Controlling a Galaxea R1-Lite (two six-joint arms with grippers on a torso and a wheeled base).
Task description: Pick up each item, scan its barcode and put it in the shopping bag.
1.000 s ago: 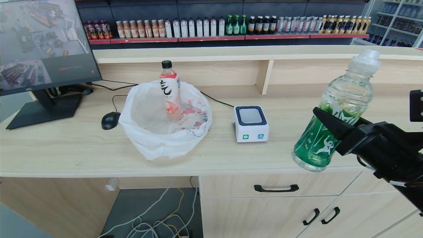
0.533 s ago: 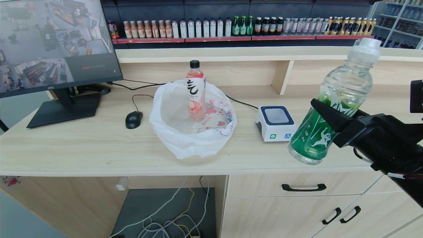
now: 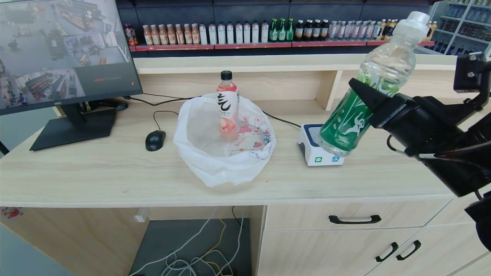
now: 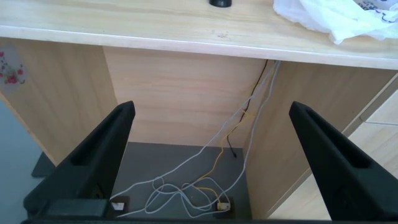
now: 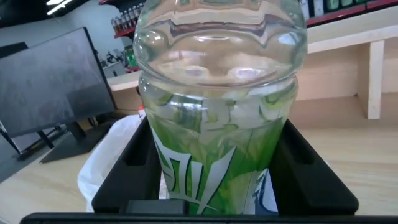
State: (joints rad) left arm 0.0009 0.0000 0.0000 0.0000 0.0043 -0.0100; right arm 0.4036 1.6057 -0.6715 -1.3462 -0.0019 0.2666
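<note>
My right gripper point(image 3: 378, 101) is shut on a green-labelled clear bottle point(image 3: 360, 99) with a white cap, held tilted above the white barcode scanner point(image 3: 318, 147) on the counter. The same green bottle point(image 5: 217, 118) stands between the black fingers point(image 5: 134, 168) in the right wrist view. A white shopping bag point(image 3: 224, 151) sits open at mid-counter with a pink drink bottle point(image 3: 227, 105) upright inside it. My left gripper point(image 4: 211, 162) is open, hanging low in front of the counter's underside, with the bag's edge point(image 4: 336, 18) above it.
A monitor point(image 3: 61, 50) stands at the counter's left with a black mouse point(image 3: 155, 140) beside it. A raised wooden shelf point(image 3: 291, 63) runs along the back. Drawers with black handles point(image 3: 355, 219) lie below right, and loose cables point(image 4: 205, 180) lie on the floor under the counter.
My right gripper has carried the green bottle up and to the left, from beside the scanner to over it. The head camera panned between the first two frames.
</note>
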